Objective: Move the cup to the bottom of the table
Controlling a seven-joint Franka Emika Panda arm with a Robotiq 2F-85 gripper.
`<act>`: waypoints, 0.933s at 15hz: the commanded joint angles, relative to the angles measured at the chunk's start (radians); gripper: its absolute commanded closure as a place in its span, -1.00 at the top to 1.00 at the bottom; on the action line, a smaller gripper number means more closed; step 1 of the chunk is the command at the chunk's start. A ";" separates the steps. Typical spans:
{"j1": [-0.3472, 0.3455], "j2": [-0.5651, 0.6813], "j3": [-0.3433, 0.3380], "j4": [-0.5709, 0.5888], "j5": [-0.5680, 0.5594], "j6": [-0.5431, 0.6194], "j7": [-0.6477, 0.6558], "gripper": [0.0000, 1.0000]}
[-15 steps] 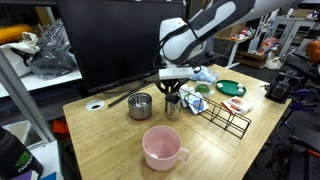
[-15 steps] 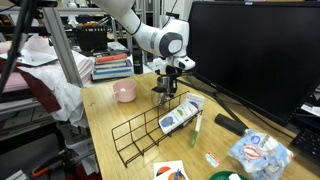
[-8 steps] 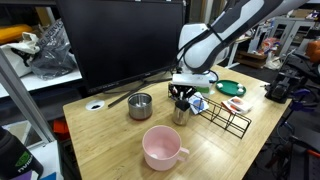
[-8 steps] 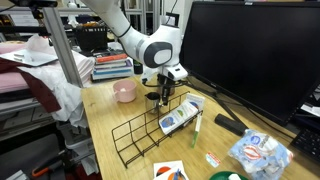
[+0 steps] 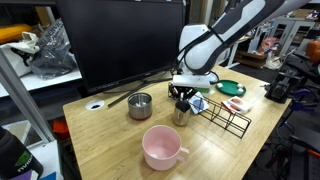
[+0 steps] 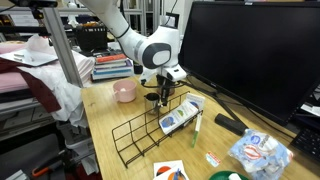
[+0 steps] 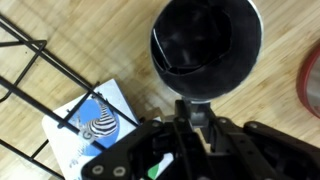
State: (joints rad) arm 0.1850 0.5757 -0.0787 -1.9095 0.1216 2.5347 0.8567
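Observation:
The small shiny steel cup (image 5: 181, 113) stands or hangs just over the light wood table (image 5: 105, 140), between the steel pot and the wire rack. My gripper (image 5: 181, 98) comes down from above and is shut on the cup's handle. In the wrist view the cup (image 7: 205, 40) shows its dark inside, with the gripper's (image 7: 198, 108) finger at its near wall. In an exterior view the cup (image 6: 153, 99) sits under the gripper (image 6: 163, 93), beside the rack. Whether the cup touches the table cannot be told.
A large pink mug (image 5: 163, 147) stands near the table's front edge. A steel pot (image 5: 140, 105) is beside the cup. A black wire rack (image 5: 228, 115) holds a blue-white packet (image 7: 90, 122). A green plate (image 5: 230, 88) and a big monitor (image 5: 125, 40) are behind.
Between one second and half a second ago the gripper moved with the cup away from the pot, toward the rack and the table's front. Since then nothing has moved.

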 commanded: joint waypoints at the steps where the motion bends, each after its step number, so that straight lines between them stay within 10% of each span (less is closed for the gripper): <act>1: -0.003 0.000 0.003 0.002 -0.003 -0.002 0.002 -0.91; 14: 0.078 -0.208 0.051 -0.335 -0.019 0.094 0.034 -0.91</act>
State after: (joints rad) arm 0.2596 0.4361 -0.0198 -2.1580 0.1193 2.5900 0.8621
